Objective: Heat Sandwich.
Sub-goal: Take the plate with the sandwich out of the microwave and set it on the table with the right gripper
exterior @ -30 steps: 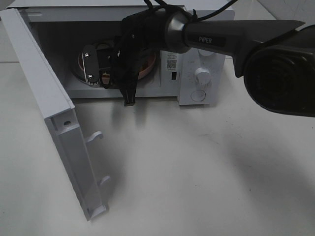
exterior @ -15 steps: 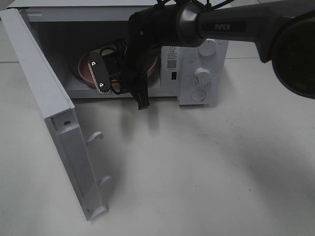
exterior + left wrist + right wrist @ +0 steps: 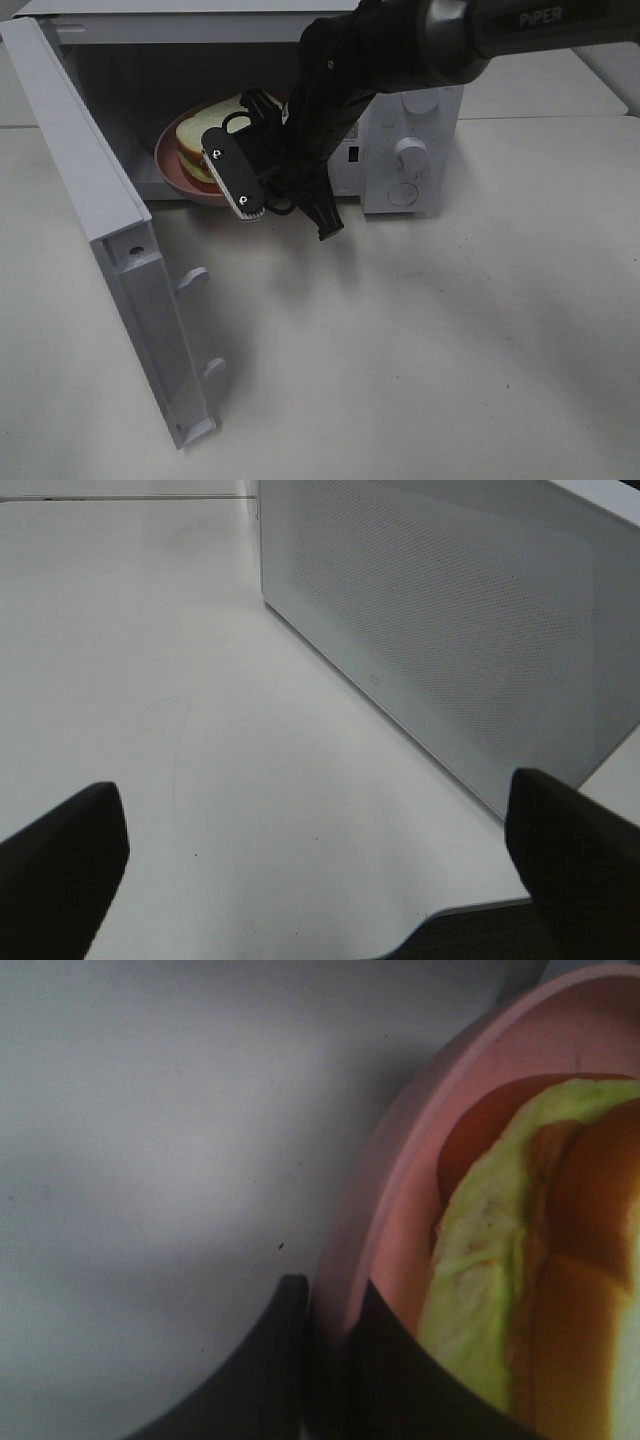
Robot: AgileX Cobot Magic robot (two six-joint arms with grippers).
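From the high camera, the right pincer (image 3: 262, 190) reaches across to the open front of the microwave (image 3: 400, 110), its jaws pressed onto the near rim of the pink plate (image 3: 172, 160). The plate sits at the mouth of the oven cavity, beyond the pincer, and the sandwich (image 3: 205, 140) lies on it, just past the fingertips, white bread uppermost. The door (image 3: 110, 250) stands swung wide, to the side of the pincer and nearer the camera. The control panel with its knob (image 3: 410, 155) is on the pincer's other side. All rests on a white table (image 3: 420, 340). The left pincer does not show in this view.

In the left wrist view, the left pincer (image 3: 320, 860) is spread wide with nothing between its fingers (image 3: 60, 860). Ahead of it lies bare table (image 3: 200, 680), and beyond that a white perforated wall of the microwave (image 3: 450, 620), well apart from the fingertips.

In the right wrist view, the right pincer (image 3: 330, 1350) pinches the plate's rim (image 3: 400, 1170) between two dark fingers (image 3: 270, 1360), one outside and one inside the rim. The sandwich (image 3: 540, 1260) lies just inside the inner finger, its yellow-green and orange layers showing.
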